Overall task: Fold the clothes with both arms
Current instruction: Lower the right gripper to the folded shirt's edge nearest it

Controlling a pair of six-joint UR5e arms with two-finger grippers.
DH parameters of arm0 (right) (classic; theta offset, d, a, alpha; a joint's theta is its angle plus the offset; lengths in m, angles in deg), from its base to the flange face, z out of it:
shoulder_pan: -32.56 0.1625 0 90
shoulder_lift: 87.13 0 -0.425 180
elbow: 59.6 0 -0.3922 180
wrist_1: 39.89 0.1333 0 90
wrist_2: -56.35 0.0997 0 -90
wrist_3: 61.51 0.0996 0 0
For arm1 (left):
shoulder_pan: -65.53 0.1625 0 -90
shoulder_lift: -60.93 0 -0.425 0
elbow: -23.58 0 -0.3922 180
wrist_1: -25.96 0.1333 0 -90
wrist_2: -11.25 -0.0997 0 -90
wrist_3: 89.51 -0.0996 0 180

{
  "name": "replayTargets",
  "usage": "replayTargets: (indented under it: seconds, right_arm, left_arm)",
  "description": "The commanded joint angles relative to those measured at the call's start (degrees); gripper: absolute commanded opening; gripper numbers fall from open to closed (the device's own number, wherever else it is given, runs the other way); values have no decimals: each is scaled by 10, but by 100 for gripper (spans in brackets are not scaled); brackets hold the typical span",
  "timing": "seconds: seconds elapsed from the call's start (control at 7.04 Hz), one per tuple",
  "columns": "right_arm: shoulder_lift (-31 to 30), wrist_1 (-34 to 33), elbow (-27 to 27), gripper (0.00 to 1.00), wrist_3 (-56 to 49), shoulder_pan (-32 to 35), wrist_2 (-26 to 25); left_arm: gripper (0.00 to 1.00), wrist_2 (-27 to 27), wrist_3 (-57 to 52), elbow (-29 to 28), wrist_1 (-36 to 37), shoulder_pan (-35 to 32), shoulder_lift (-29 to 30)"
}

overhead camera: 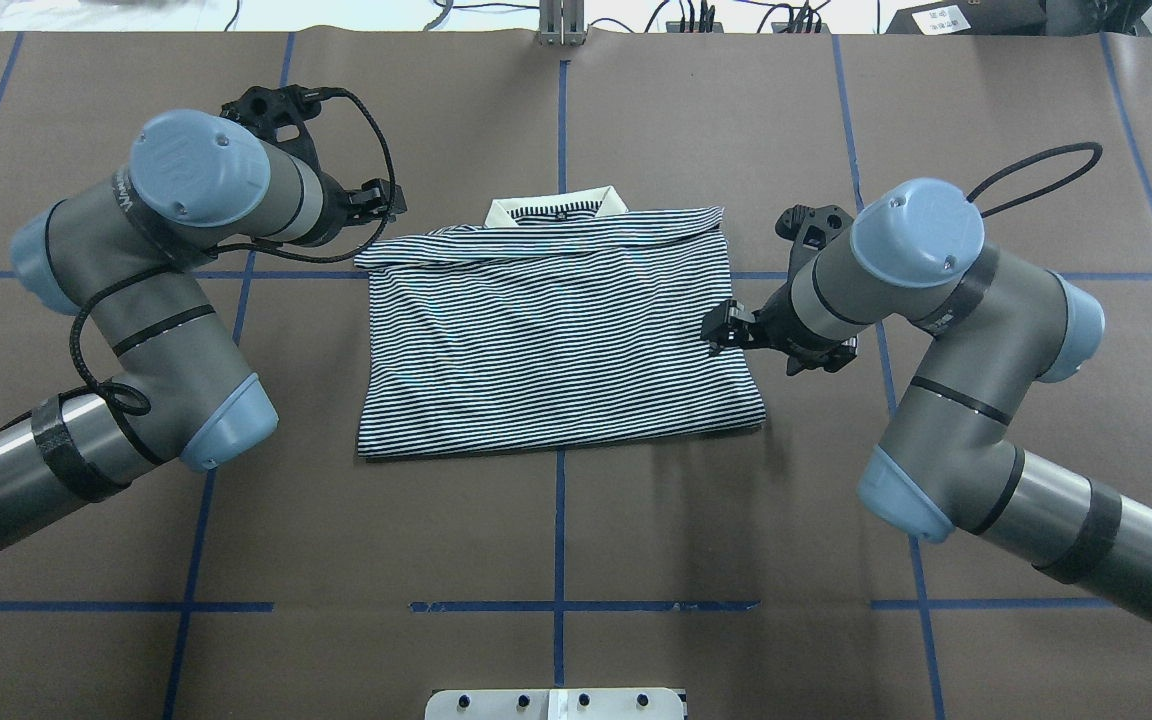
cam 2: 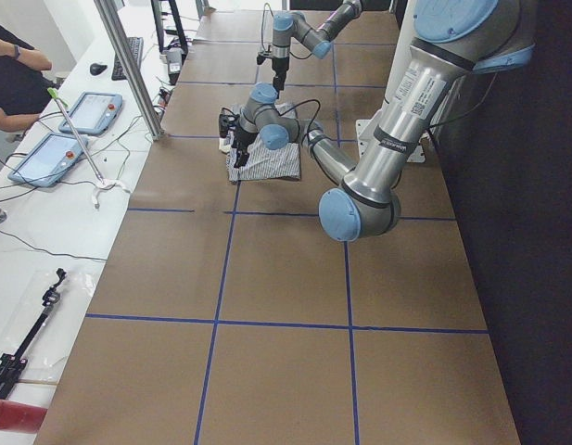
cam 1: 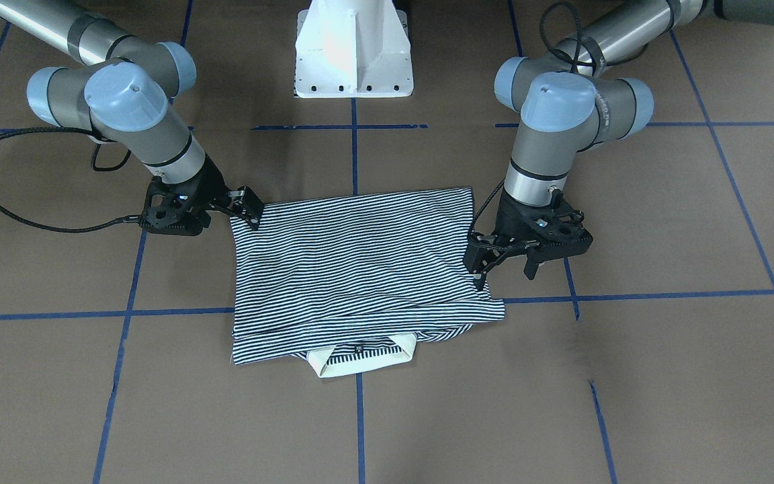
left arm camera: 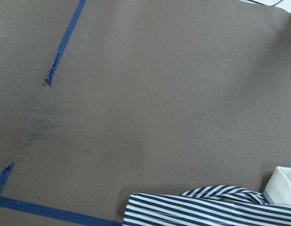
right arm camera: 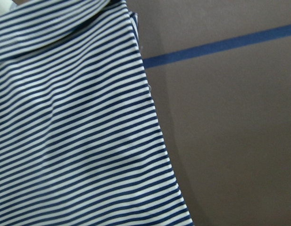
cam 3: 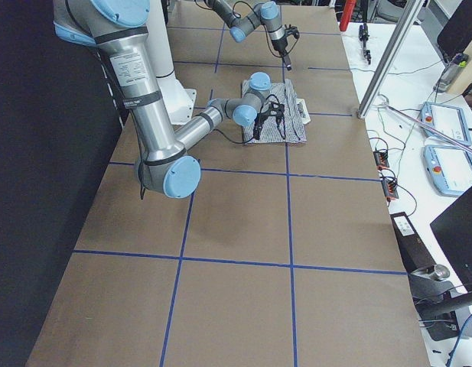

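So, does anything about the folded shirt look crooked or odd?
Yes. The polo shirt is folded unevenly: the top layer's far edge slants, and the cream collar pokes out beyond it.

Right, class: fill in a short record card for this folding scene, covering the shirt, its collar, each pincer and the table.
garment: striped polo shirt, folded over, lying flat
collar: cream, poking out at the edge farthest from the robot
left pincer: open, at the shirt's side edge near the collar end
right pincer: at the opposite side edge; open or shut unclear
surface: brown table with blue tape lines
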Motion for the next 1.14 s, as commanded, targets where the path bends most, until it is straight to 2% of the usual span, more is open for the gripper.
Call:
replayTargets:
  seconds: [0.0, 0.57, 0.71, 0.85, 0.99]
  right_arm:
    - [-10, -2, 4, 100, 6, -33, -21]
    - [-8, -2, 20, 100, 3, -54, -45]
    - [-7, -1, 20, 97, 3, -53, -45]
    - [-6, -1, 18, 64, 3, -52, -44]
    - [-7, -1, 15, 15, -2, -52, -40]
  left_arm:
    - [100, 0, 17, 8, 0, 4, 0]
    - [100, -1, 18, 8, 0, 6, -1]
    - [100, -1, 17, 8, 0, 6, -1]
    - [100, -1, 18, 8, 0, 8, -7]
    - [100, -2, 17, 8, -2, 8, -14]
